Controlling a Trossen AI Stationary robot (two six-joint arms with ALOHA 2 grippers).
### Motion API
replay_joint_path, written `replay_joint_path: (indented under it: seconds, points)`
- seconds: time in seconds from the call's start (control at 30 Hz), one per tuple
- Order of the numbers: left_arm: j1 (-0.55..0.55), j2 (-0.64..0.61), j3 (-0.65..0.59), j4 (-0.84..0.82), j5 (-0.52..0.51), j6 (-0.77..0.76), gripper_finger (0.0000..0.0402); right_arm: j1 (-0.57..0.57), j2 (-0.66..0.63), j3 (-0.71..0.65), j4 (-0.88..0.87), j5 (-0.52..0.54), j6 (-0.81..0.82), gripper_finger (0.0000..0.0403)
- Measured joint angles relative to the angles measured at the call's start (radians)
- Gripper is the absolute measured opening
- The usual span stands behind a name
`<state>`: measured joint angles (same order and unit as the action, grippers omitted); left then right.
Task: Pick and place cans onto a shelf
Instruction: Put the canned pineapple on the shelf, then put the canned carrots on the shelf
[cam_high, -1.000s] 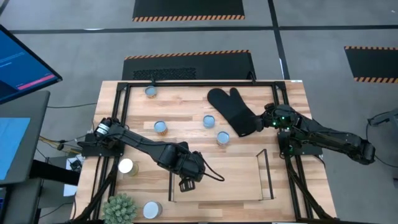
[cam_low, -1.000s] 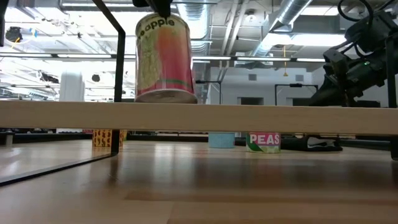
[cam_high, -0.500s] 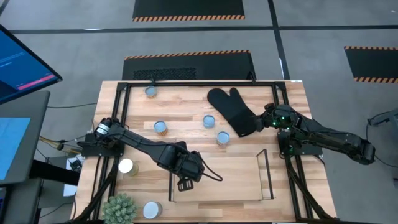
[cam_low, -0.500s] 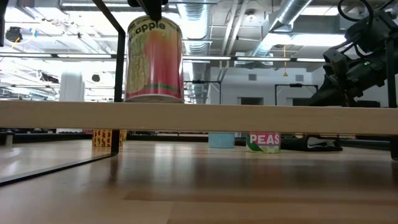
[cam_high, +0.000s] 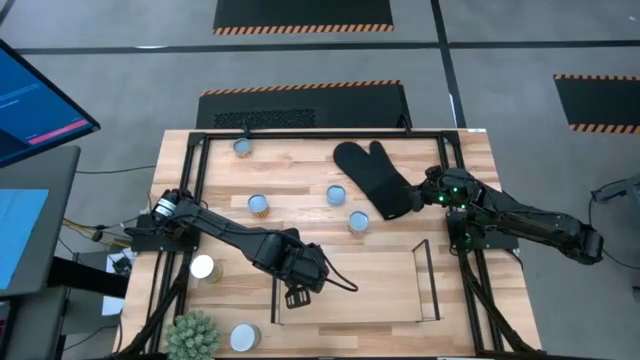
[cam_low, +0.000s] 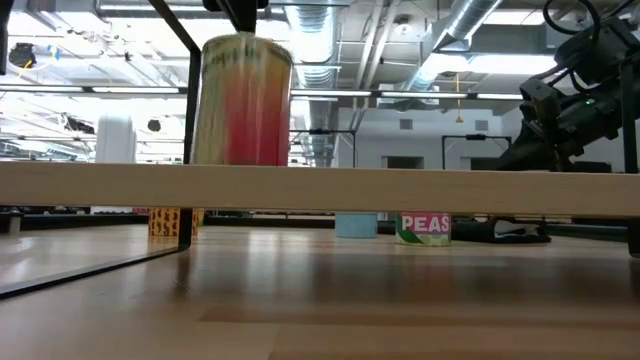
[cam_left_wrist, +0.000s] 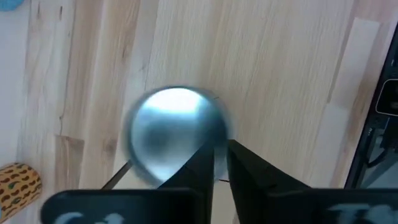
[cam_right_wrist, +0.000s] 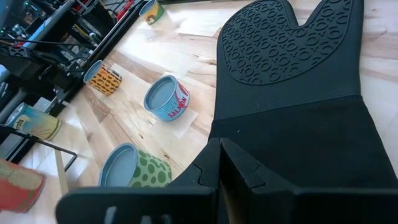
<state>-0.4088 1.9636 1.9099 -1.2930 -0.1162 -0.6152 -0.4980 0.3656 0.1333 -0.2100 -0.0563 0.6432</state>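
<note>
Can (cam_low: 243, 100) is standing on shelf (cam_low: 320, 187) directly beneath left gripper (cam_high: 299, 296), whose fingers are sitting nearly closed beside its lid, grip unclear.

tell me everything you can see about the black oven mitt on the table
The oven mitt is black, apparently silicone: its hand end and thumb carry a raised ring pattern, the cuff is smooth. It lies flat on the wooden table toward the far right, cuff pointing at the right gripper, which sits at the cuff's edge. Nearby cans stand clear of it.
</note>
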Motion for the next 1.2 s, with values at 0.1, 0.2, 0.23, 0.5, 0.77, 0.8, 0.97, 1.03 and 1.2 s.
replay_joint_path:
  seconds: [0.1, 0.2, 0.23, 0.5, 0.77, 0.8, 0.97, 1.03, 1.2]
  points:
    - [0.000, 0.000, 0.000, -0.002, -0.014, -0.012, 0.0056, 0.000, 0.000, 0.000, 0.000, 0.000, -0.005, 0.0033]
    - [0.001, 0.000, 0.000, 0.000, -0.027, -0.027, 0.0071, 0.000, 0.000, 0.000, 0.000, 0.000, -0.022, 0.0033]
    - [0.002, 0.000, 0.000, 0.001, -0.025, -0.027, 0.0074, 0.000, 0.000, 0.000, 0.000, 0.000, -0.022, 0.0033]
    - [0.010, -0.004, 0.056, -0.042, -0.032, -0.035, 0.0079, 0.000, 0.000, 0.000, 0.000, 0.000, -0.023, 0.0033]
    - [0.010, -0.013, 0.293, -0.289, -0.181, -0.116, 0.0079, 0.000, 0.000, 0.000, -0.030, 0.000, -0.023, 0.0033]
    - [0.006, -0.018, 0.296, -0.276, -0.179, -0.116, 0.0079, 0.000, 0.000, 0.000, -0.034, 0.000, -0.023, 0.0033]
    - [-0.032, -0.053, 0.249, -0.278, -0.187, -0.131, 0.0079, 0.000, 0.000, 0.000, -0.062, -0.014, -0.023, 0.0033]
    - [-0.052, -0.061, 0.196, -0.279, -0.168, -0.147, 0.0079, 0.000, 0.000, 0.000, -0.061, -0.032, -0.023, 0.0033]
    - [-0.103, -0.078, 0.074, -0.282, -0.115, -0.205, 0.0079, 0.000, 0.000, 0.000, -0.068, -0.052, -0.023, 0.0033]
